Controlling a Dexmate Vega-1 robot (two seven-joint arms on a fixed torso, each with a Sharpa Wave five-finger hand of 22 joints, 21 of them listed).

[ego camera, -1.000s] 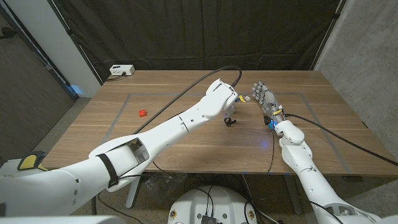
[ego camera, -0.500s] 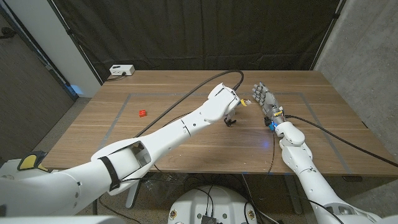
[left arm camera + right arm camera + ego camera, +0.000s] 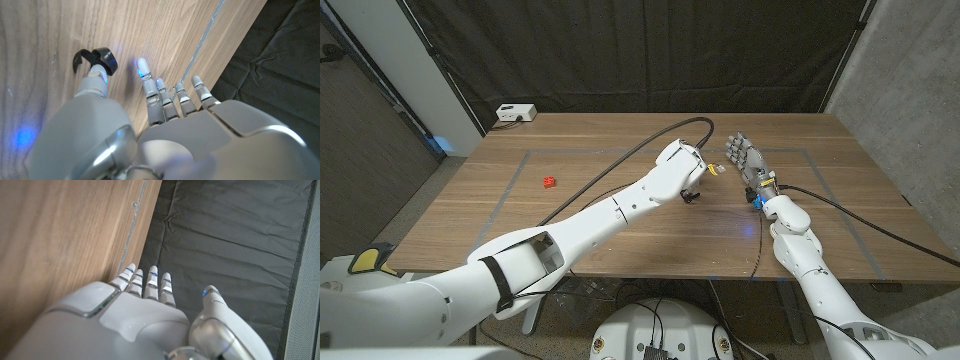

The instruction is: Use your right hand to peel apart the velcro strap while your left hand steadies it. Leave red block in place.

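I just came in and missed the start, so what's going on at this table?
A two-armed robot is working on a small black velcro strap lying near the middle of the wooden table. The left robot hand is over it, thumb tip at the loop. The right robot hand is beside it, fingers apart, holding nothing. The strap looks unpeeled. The red block sits apart, on the robot's left.

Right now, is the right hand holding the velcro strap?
No. In the head view the right hand is open with fingers spread, apart from the black velcro strap, which lies under the left hand.
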